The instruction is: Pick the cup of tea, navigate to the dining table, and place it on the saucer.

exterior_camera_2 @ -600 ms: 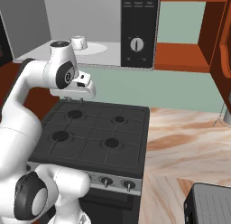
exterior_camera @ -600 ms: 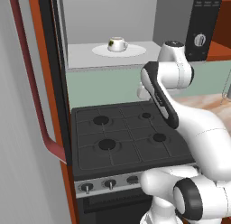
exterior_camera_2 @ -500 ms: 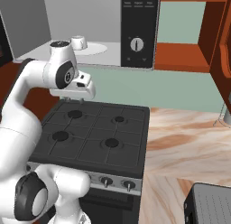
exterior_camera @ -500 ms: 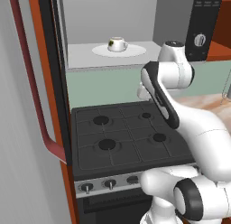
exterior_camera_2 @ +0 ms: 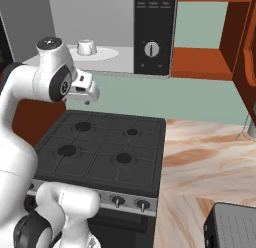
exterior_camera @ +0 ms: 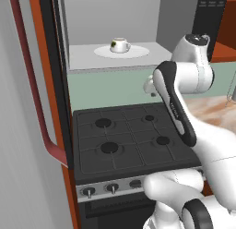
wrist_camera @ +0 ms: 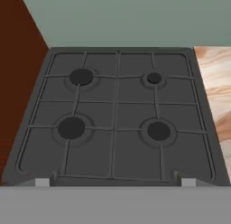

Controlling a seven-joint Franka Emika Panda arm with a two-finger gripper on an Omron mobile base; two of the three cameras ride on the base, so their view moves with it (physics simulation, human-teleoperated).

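Kitchen wall of pale green stands behind a dark stove [exterior_camera: 129, 140] with four burners, and a marbled countertop [exterior_camera_2: 210, 162] joins the stove at its right edge. Above the stove an open microwave [exterior_camera_2: 152, 32] holds a large white round plate [exterior_camera: 136, 51] on its floor. The cup of tea [exterior_camera: 120, 45] stands upright on this plate, near the plate's middle in the left base view, with brown liquid visible inside. The gripper [exterior_camera_2: 90, 94] hangs above the front part of the stove, below the microwave floor and well apart from the cup. Its fingers stand wide apart and hold nothing; the hand view looks down on the four burners.
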